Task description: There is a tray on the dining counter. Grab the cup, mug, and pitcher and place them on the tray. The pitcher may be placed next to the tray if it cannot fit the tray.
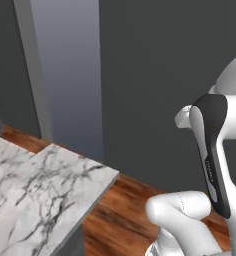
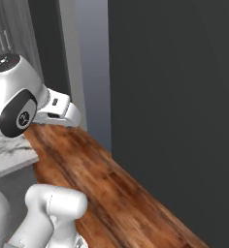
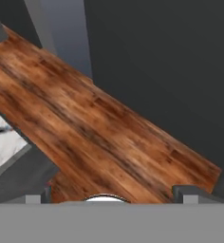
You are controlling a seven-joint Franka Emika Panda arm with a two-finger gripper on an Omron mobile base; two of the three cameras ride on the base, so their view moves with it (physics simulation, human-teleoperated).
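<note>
My gripper [image 3: 111, 197] is open, its two dark fingertips [image 3: 186, 193] set wide apart with nothing between them, hanging over wooden floor. A corner of the dining counter [image 1: 35, 195], white marble with grey veins and a grey front, lies at the lower left of the left base view. The same corner appears at the left edge in the right base view [image 2: 7, 155] and in the hand view [image 3: 2, 140]. The tray, cup, mug and pitcher are out of view.
A dark grey wall [image 1: 160, 75] stands close ahead, with a paler grey panel [image 1: 65, 65] to its left. Brown plank floor [image 2: 111, 189] runs between wall and counter. My white arm [image 2: 14, 101] rises beside the counter corner.
</note>
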